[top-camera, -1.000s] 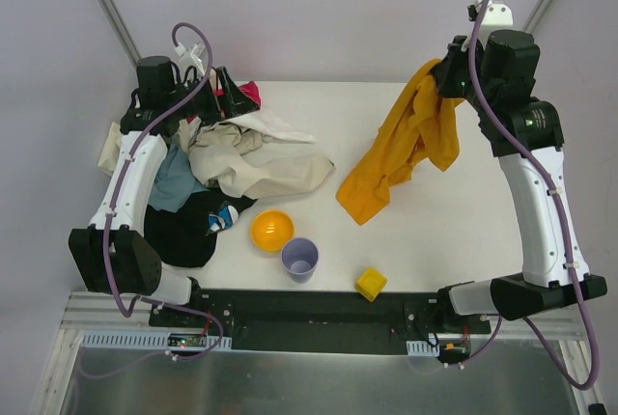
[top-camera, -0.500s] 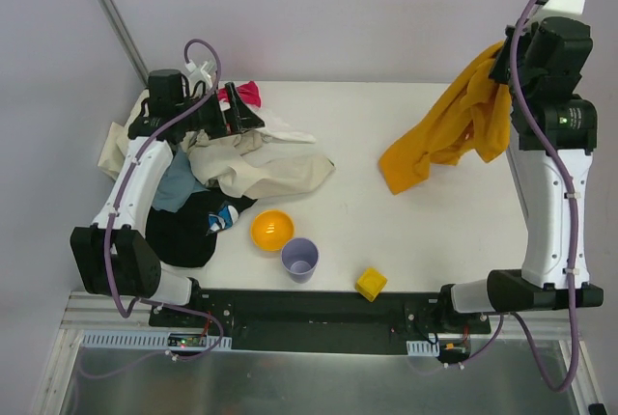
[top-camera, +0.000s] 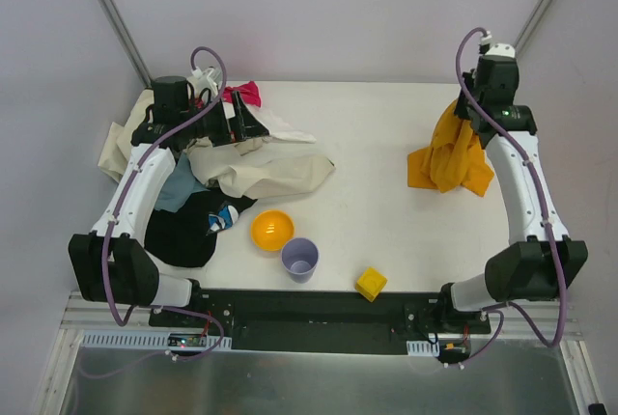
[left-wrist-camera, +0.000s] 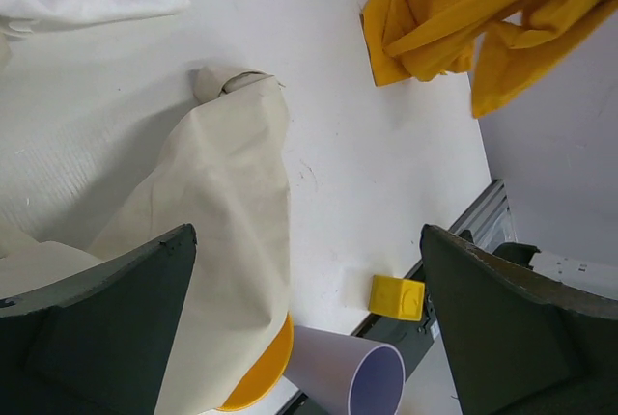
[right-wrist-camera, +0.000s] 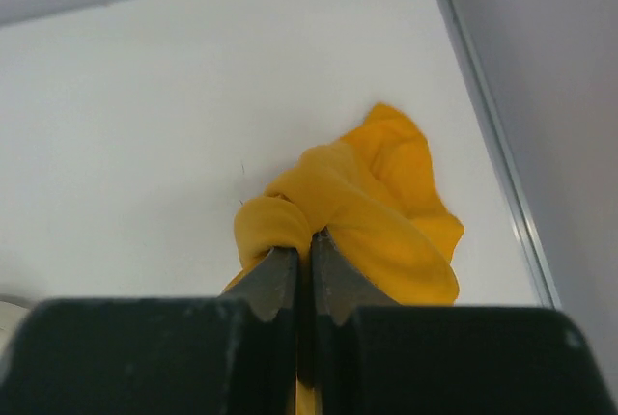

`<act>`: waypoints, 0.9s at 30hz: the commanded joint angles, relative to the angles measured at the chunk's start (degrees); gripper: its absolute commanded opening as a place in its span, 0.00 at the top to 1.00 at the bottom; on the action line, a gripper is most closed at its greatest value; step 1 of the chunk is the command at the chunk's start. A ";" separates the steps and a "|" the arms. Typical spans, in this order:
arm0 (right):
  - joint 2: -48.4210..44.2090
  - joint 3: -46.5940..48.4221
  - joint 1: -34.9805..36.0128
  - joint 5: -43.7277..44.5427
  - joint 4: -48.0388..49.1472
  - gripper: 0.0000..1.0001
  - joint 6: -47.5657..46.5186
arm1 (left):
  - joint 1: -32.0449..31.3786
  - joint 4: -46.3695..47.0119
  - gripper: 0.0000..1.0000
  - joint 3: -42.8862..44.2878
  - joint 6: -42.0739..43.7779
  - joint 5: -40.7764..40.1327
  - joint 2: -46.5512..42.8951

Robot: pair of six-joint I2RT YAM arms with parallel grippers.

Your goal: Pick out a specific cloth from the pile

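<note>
The orange-yellow cloth [top-camera: 447,156] hangs bunched from my right gripper [top-camera: 470,118] at the table's right side, its lower folds resting on the table. In the right wrist view the jaws are pinched shut on a fold of the cloth [right-wrist-camera: 372,207], with my right gripper [right-wrist-camera: 302,243] right at its top. It also shows at the top right of the left wrist view [left-wrist-camera: 483,10]. The pile [top-camera: 227,169] of cream, blue-grey, black and pink garments lies at the left. My left gripper [top-camera: 241,121] is open over the pile's far part, above a cream cloth [left-wrist-camera: 208,241].
An orange bowl [top-camera: 271,230], a lilac cup [top-camera: 299,260] and a yellow cube [top-camera: 371,284] stand near the front edge. The table's right edge rail [right-wrist-camera: 488,125] runs close beside the orange-yellow cloth. White table surface [top-camera: 367,145] lies between pile and cloth.
My right arm has swung from high at the far right down toward the table, and the orange-yellow cloth has dropped from hanging spread out to a bunch touching the table. My left gripper shifted slightly toward the table's front.
</note>
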 commanded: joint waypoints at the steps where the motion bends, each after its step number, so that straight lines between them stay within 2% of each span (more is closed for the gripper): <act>1: 3.16 -6.43 -0.45 1.12 5.73 1.00 3.08 | -1.17 0.59 0.01 0.04 0.71 0.95 -2.95; 7: 10.89 -12.86 -0.98 1.65 7.06 1.00 5.19 | -2.31 0.59 0.01 -0.22 0.62 0.86 -4.09; 18: 24.52 -12.78 -2.12 -3.18 0.65 0.99 8.44 | -2.93 2.34 0.01 -1.53 -0.09 -0.45 -9.28; 23: 23.13 -12.34 -2.13 -5.20 -0.24 0.82 8.71 | -2.93 4.36 0.01 -2.94 -0.44 -1.77 -11.74; 27: 19.53 -12.17 -2.13 -8.45 -0.76 0.60 8.18 | -2.93 5.86 0.01 -4.17 -0.70 -1.60 -13.06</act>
